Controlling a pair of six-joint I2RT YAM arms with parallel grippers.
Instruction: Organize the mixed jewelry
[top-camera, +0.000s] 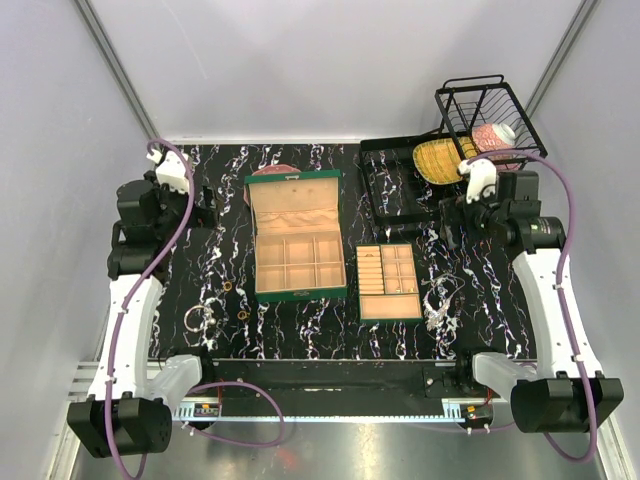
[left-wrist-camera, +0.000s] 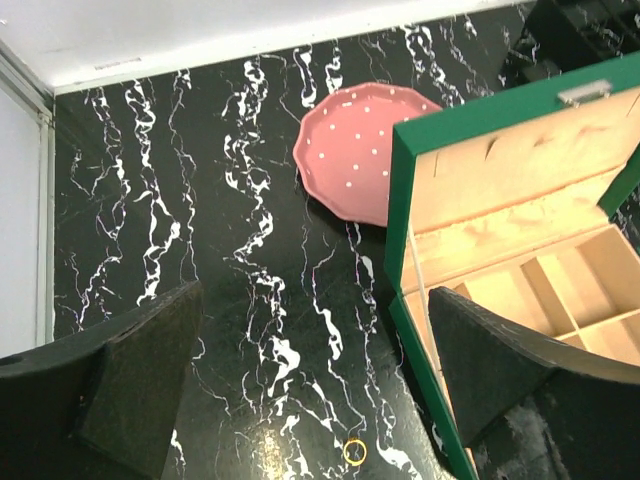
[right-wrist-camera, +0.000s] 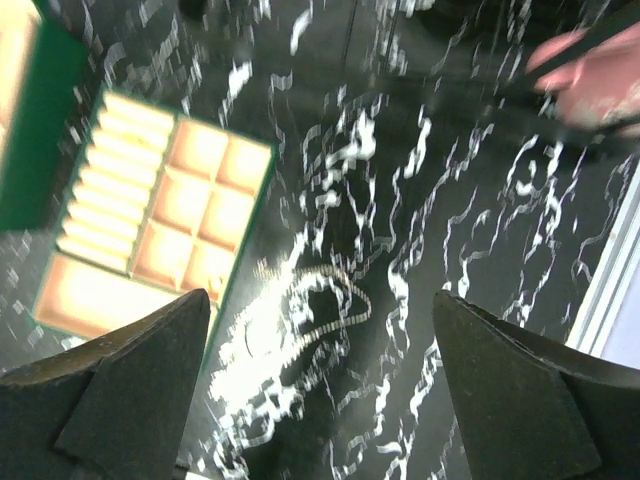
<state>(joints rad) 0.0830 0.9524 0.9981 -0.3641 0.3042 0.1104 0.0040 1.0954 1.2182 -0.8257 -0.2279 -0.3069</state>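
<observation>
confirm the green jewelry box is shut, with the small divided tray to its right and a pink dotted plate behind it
No, the green jewelry box is open, its lid raised and the tan compartments showing in the top external view. The small divided tray does sit to its right and the pink dotted plate behind it.

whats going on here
Jewelry is being sorted by a robot, but nothing is picked up yet. The left gripper hangs open near a gold ring beside the open green box. The right gripper hangs open over a chain necklace near the small tan tray.
</observation>
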